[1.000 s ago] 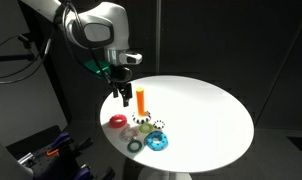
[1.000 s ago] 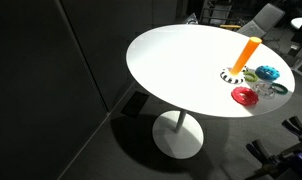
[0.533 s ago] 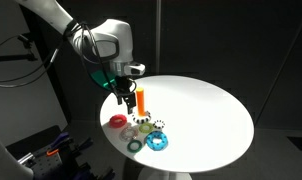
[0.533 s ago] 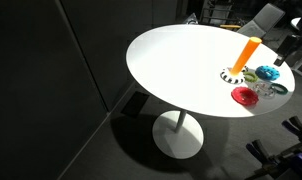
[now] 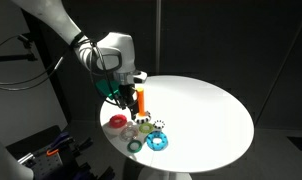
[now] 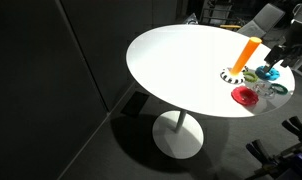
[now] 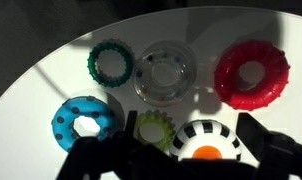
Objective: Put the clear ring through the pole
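In the wrist view the clear ring [image 7: 164, 75] lies flat on the white table among the coloured rings. The pole [image 7: 204, 147] is seen from above, an orange top over a black-and-white striped base. It stands upright in both exterior views [image 5: 141, 100] [image 6: 248, 52]. My gripper [image 7: 181, 165] is open and empty. Its dark fingers sit either side of the pole at the bottom of the wrist view. In an exterior view it [image 5: 124, 97] hovers just beside the pole, above the rings. The clear ring [image 6: 263, 88] lies next to the red ring.
Around the clear ring lie a dark green toothed ring [image 7: 111, 65], a red ring [image 7: 253, 73], a blue ring [image 7: 84, 120] and a yellow-green ring [image 7: 154, 130]. The round white table [image 5: 211, 110] has its edge close to the rings. The surroundings are dark.
My gripper has come down and closer to the pole and rings. It now shows at the right edge of the exterior view that did not show it before.
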